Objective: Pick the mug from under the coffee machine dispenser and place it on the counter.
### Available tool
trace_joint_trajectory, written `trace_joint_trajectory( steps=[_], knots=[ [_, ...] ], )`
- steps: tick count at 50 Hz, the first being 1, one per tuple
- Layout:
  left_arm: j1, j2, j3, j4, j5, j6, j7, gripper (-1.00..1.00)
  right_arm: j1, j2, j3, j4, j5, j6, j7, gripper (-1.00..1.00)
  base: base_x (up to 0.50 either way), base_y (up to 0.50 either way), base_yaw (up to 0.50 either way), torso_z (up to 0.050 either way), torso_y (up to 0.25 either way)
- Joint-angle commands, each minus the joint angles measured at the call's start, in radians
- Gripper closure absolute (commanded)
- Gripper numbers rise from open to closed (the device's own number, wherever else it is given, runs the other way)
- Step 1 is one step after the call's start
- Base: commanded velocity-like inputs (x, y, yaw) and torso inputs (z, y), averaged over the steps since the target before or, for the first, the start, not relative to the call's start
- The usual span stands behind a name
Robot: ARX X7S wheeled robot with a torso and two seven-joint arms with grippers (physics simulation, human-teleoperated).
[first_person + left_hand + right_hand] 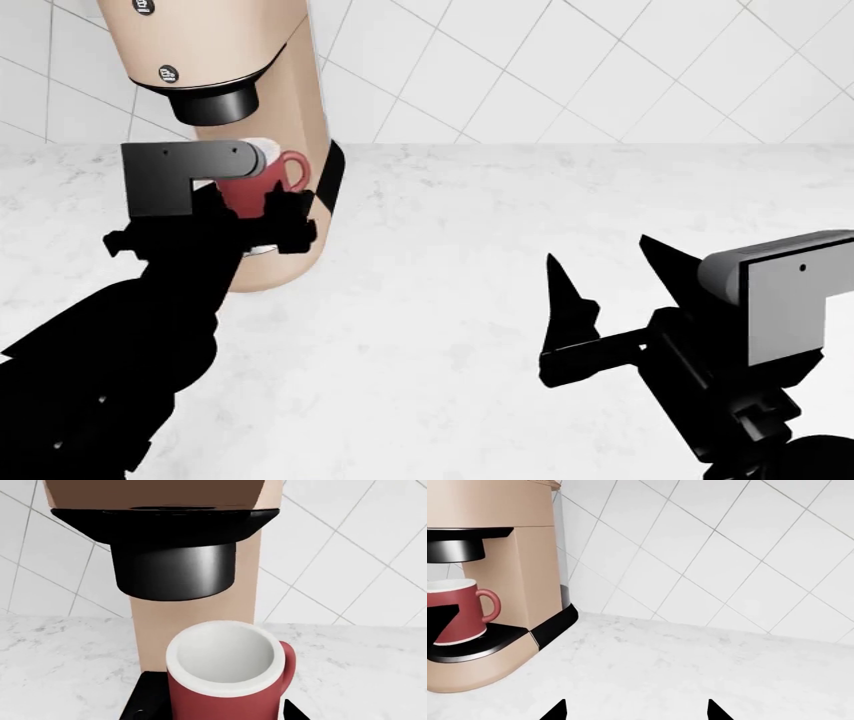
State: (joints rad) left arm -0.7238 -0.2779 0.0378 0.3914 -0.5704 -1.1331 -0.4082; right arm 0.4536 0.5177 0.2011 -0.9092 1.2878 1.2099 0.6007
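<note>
- The worktop (454, 230) was a wide white marble-look slab with faint grey veining, running back to a wall of white tiles (574, 70) set on the diagonal with thin grey joints.
- A tall beige coffee machine (520, 580) stood on the worktop against the tiles, with a black base trim and a black round drip tray (474, 647).
- The dispenser (175, 572), a short black round nozzle, jutted down from the machine's head.
- The mug (223, 672) was dark red and cylindrical, with a white inside, a thick white rim and a red loop handle; it looked empty in the left wrist view.
- In the right wrist view the mug (457, 611) was upright directly below the dispenser, its base just above the drip tray; contact with the tray could not be confirmed.
- The left gripper (240, 225) was at the mug; its black fingers (291, 222) flanked the mug's lower body in the head view, and the jaws appeared clamped on it.
- The right gripper (614, 290) hung over bare worktop well apart from the machine, jaws apart and holding nothing.
- The handle pointed toward the robot's right.
</note>
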Motion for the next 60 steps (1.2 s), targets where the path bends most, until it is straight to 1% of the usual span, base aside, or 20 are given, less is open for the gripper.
trace_joint_trajectory(
  steps=[1, 7, 13, 18, 28, 33, 37, 43, 52, 55, 60],
  knots=[
    [0.017, 0.019, -0.041, 0.159, -0.125, -0.113, -0.009, 1.00, -0.021, 0.020, 0.006, -0.014, -0.036, -0.019, -0.005, -1.00, 0.00, 0.00, 0.00, 0.000, 0.000],
    [0.008, 0.044, -0.069, 0.243, -0.230, -0.198, 0.001, 1.00, -0.033, 0.024, 0.001, -0.009, -0.063, -0.029, -0.009, -1.00, 0.00, 0.00, 0.00, 0.000, 0.000],
    [0.015, 0.055, -0.051, 0.280, -0.280, -0.219, 0.020, 1.00, -0.027, 0.030, 0.001, -0.009, -0.052, -0.028, 0.004, -1.00, 0.00, 0.00, 0.00, 0.000, 0.000],
    [0.024, 0.055, 0.022, 0.271, -0.261, -0.183, 0.045, 1.00, -0.017, 0.042, 0.024, -0.008, -0.015, -0.032, 0.021, -1.00, 0.00, 0.00, 0.00, 0.000, 0.000],
    [0.050, 0.058, 0.102, 0.238, -0.227, -0.115, 0.075, 1.00, -0.041, 0.047, 0.031, -0.018, -0.021, -0.050, 0.018, -1.00, 0.00, 0.00, 0.00, 0.000, 0.000],
    [0.050, 0.055, 0.139, 0.187, -0.185, -0.055, 0.097, 1.00, -0.048, 0.049, 0.030, -0.015, -0.025, -0.057, 0.013, -1.00, 0.00, 0.00, 0.00, 0.000, 0.000],
    [0.057, 0.045, 0.179, 0.102, -0.127, 0.025, 0.130, 1.00, -0.058, 0.046, 0.026, -0.013, -0.037, -0.066, 0.005, -1.00, 0.00, 0.00, 0.00, 0.000, 0.000],
    [0.079, 0.042, 0.221, 0.042, -0.087, 0.093, 0.159, 1.00, -0.073, 0.048, 0.040, -0.010, -0.037, -0.082, 0.002, -1.00, 0.00, 0.00, 0.00, 0.000, 0.000],
    [0.095, 0.040, 0.267, -0.033, -0.058, 0.134, 0.184, 1.00, -0.070, 0.053, 0.037, -0.014, -0.027, -0.084, 0.016, -1.00, 0.00, 0.00, 0.00, 0.000, 0.000],
    [0.097, 0.041, 0.274, -0.056, -0.051, 0.145, 0.188, 1.00, -0.078, 0.045, 0.015, -0.003, -0.059, -0.091, -0.006, -1.00, 0.00, 0.00, 0.00, 0.000, 0.000],
    [0.102, 0.041, 0.285, -0.065, -0.051, 0.144, 0.189, 1.00, -0.074, 0.048, 0.015, 0.002, -0.057, -0.097, -0.010, -1.00, 0.00, 0.00, 0.00, 0.000, 0.000]
  ],
)
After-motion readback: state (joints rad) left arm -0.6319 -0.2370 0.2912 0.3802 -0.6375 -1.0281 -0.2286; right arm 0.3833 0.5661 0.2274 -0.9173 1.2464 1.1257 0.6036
